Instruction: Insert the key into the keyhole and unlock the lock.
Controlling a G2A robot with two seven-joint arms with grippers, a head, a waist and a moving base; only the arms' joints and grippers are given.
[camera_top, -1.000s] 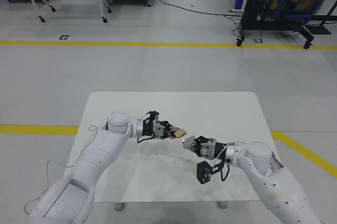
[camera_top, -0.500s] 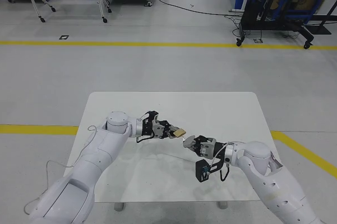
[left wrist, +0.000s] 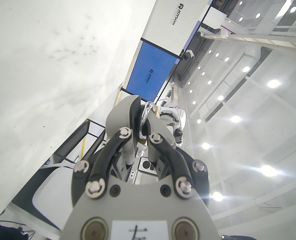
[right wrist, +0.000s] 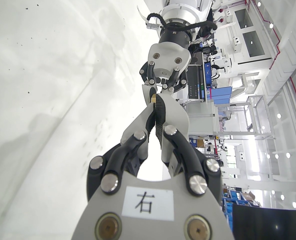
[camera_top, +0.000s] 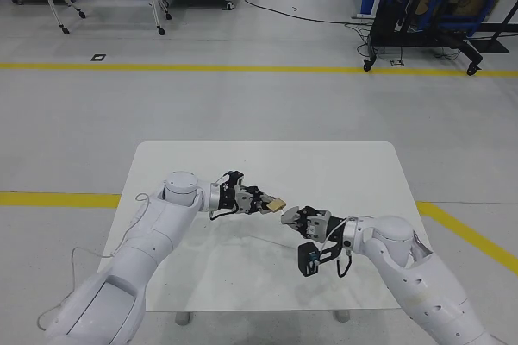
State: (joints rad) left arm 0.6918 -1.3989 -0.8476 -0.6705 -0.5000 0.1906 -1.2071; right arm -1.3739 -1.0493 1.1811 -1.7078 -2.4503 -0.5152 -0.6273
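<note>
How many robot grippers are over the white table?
2. The left gripper, above the white table, grips a silver-shackled brass padlock; the right gripper, pinched shut, faces it. The key is mostly hidden.

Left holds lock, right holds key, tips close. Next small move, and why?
Probably ease the right gripper toward the lock, clamped in the left gripper: top view shows the key tip just short of the lock, roughly lined up, so insertion looks not yet done.

The lock is gleaming brass-yellow, its shackle shining like polished metal; beneath the lock, the table is showing a matt white, faintly speckled top.
</note>
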